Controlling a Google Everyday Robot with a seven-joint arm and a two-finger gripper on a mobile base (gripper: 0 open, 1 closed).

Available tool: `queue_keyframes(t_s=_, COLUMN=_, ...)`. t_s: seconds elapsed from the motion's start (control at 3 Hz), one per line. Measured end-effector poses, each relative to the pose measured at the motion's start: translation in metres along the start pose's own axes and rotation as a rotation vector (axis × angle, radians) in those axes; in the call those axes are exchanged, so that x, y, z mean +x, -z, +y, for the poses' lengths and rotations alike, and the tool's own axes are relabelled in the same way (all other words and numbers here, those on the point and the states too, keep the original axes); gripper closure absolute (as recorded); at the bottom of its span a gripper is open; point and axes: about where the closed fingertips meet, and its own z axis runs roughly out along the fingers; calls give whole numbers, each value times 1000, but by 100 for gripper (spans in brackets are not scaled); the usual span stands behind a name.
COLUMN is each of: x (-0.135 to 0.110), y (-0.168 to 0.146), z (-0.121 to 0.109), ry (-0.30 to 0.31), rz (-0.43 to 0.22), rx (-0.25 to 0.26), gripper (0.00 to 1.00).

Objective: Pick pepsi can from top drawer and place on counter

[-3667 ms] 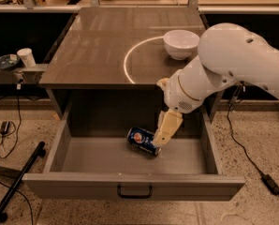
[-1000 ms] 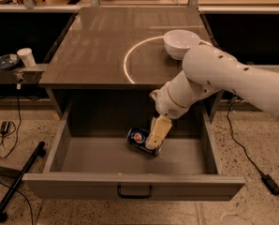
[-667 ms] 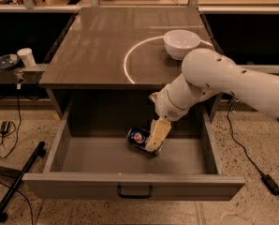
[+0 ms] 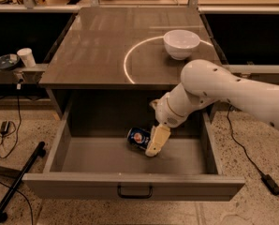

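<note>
The pepsi can (image 4: 137, 138) lies on its side on the floor of the open top drawer (image 4: 83, 159), near the middle, logo facing up. My gripper (image 4: 155, 143), cream-coloured at the end of the white arm, reaches down into the drawer and sits right against the can's right end. The arm's bulky elbow (image 4: 209, 86) hangs over the drawer's right side. The counter (image 4: 97, 46) above has a pale circular arc on it.
A white bowl (image 4: 181, 43) stands on the counter at the back right, on the arc. A paper cup (image 4: 25, 57) and a dark dish (image 4: 5, 61) sit on a shelf at left. A black pole (image 4: 18, 184) and cables lie on the floor.
Over the past seconds the arm moved left and lower, bringing the gripper up against the can. In the last second it has kept moving lower; the can lies where it was.
</note>
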Motion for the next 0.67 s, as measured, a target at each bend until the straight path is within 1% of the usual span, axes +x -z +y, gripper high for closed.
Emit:
queue_keyframes(t_s=0.33, x=0, y=-7, z=5, ry=10, rz=-10, rx=1, gripper=0)
queue_keyframes(t_s=0.67, x=5, y=-25, z=13, ry=7, rz=-22, rx=-6, gripper=0)
